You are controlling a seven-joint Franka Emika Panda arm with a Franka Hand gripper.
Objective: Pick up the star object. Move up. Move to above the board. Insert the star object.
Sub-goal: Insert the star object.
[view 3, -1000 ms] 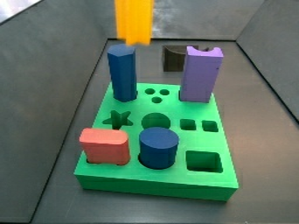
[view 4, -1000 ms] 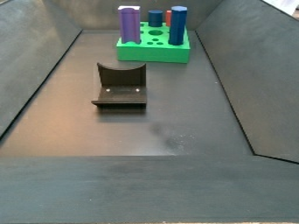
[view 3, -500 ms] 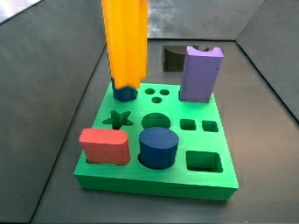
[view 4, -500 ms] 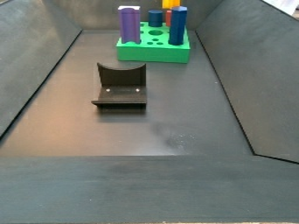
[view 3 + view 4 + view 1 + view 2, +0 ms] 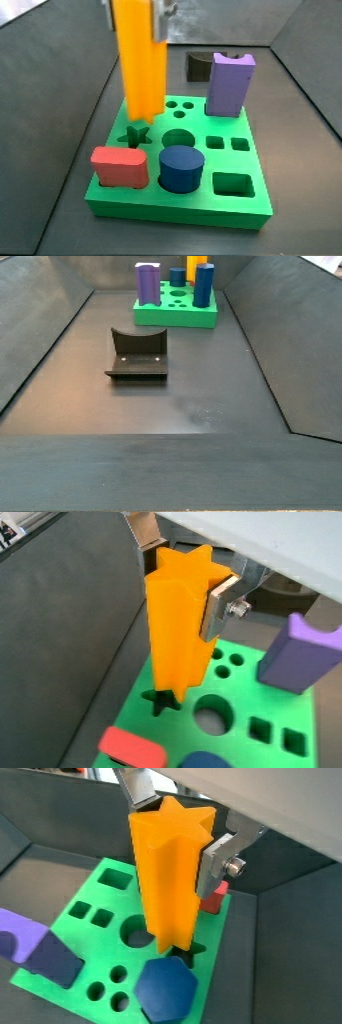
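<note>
The gripper (image 5: 187, 574) clamps the upper end of the star object (image 5: 178, 632), holding the tall orange prism upright above the green board (image 5: 207, 205), its lower end right at the star-shaped hole (image 5: 134, 134). The insertion step appears to be in hand; the next move likely calls for a straight descent with the ridges lined up to the cut-out. A purple block (image 5: 230, 84), red block (image 5: 119, 166) and blue cylinder (image 5: 181, 168) already stand in the board.

Star object (image 5: 139, 70), in the gripper (image 5: 187, 572), now lower, at the board's (image 5: 214, 205) star hole.
</note>
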